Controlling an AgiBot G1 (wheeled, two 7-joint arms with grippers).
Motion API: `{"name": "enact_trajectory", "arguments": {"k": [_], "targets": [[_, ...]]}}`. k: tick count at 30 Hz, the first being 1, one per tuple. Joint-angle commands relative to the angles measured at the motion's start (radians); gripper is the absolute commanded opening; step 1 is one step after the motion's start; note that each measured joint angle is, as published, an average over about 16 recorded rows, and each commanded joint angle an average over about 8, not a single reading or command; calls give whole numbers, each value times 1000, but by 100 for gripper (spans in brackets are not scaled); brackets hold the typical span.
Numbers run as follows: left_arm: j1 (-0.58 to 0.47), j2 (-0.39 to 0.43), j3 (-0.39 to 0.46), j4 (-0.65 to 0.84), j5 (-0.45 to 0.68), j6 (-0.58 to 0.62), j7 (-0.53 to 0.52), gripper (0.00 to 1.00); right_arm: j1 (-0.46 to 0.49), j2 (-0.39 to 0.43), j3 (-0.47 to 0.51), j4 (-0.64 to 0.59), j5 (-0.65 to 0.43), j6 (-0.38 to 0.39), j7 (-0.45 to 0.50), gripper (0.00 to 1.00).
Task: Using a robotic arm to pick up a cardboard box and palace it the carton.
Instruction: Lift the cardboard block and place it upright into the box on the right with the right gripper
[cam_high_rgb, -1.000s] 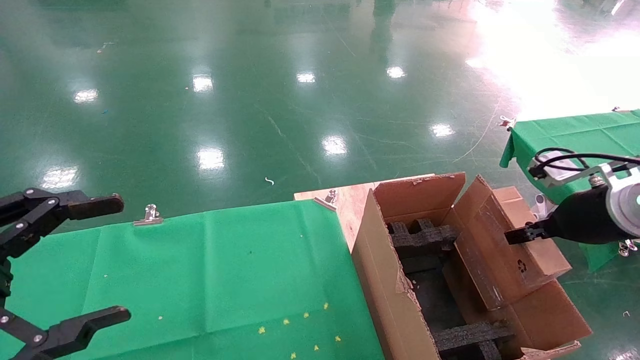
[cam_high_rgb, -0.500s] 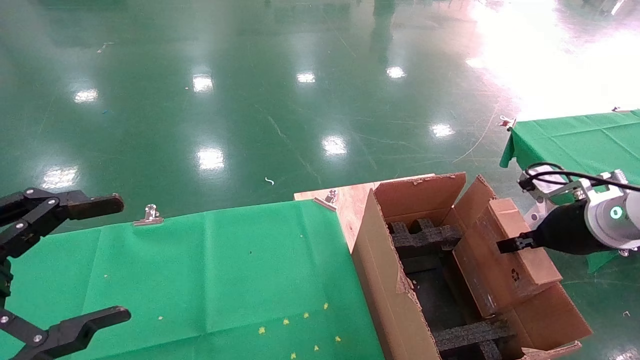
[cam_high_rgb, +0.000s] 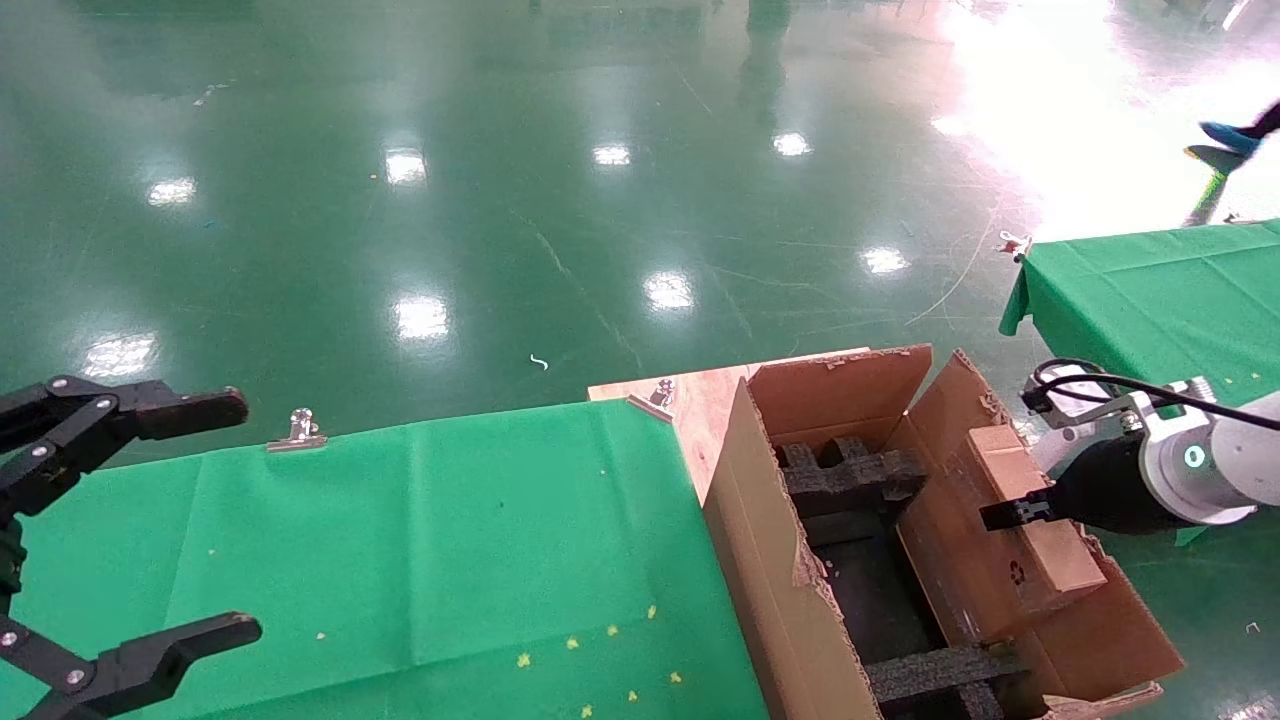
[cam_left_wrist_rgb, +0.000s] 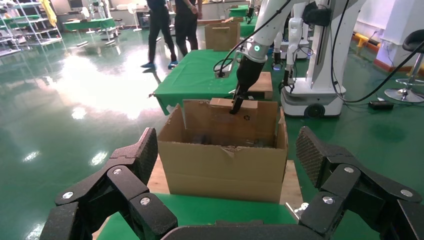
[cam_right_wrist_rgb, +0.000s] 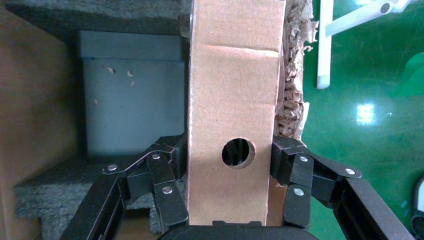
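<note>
My right gripper (cam_high_rgb: 1005, 515), on the white robotic arm with its green ring light (cam_high_rgb: 1195, 458), is shut on the small cardboard box (cam_high_rgb: 1060, 560). It holds the box on edge against the carton's right inner wall. In the right wrist view the fingers (cam_right_wrist_rgb: 172, 165) clamp both sides of the box (cam_right_wrist_rgb: 232, 90), whose round hole faces the camera. The carton (cam_high_rgb: 760, 560) stands open on the table's bare wooden end, with black foam inserts (cam_high_rgb: 850, 475) inside. From the left wrist view the box (cam_left_wrist_rgb: 235, 103) shows above the carton's far wall (cam_left_wrist_rgb: 225, 170). My left gripper (cam_high_rgb: 240, 518) is open and parked at the far left.
The table's green cloth (cam_high_rgb: 430, 540) with a binder clip (cam_high_rgb: 297, 430) lies left of the carton, and a bare wooden corner (cam_high_rgb: 700, 395) shows behind it. A second green table (cam_high_rgb: 1150, 280) stands to the right. The carton's right flap is torn (cam_right_wrist_rgb: 292, 100). People (cam_left_wrist_rgb: 172, 25) stand beyond.
My right gripper has moved down and to the left with the cardboard box, which now sits lower inside the carton. The left gripper has not moved.
</note>
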Motion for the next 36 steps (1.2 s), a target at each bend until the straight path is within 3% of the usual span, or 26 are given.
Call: {"name": "enact_trajectory", "arguments": {"k": [1, 36], "targets": [[0, 0, 0, 0, 0, 0, 0, 100, -13, -8, -3, -23, 8, 16, -11, 0], [0, 0, 1, 0, -1, 0, 1, 100, -208, -181, -18, -340, 166, 151, -196, 0]]}}
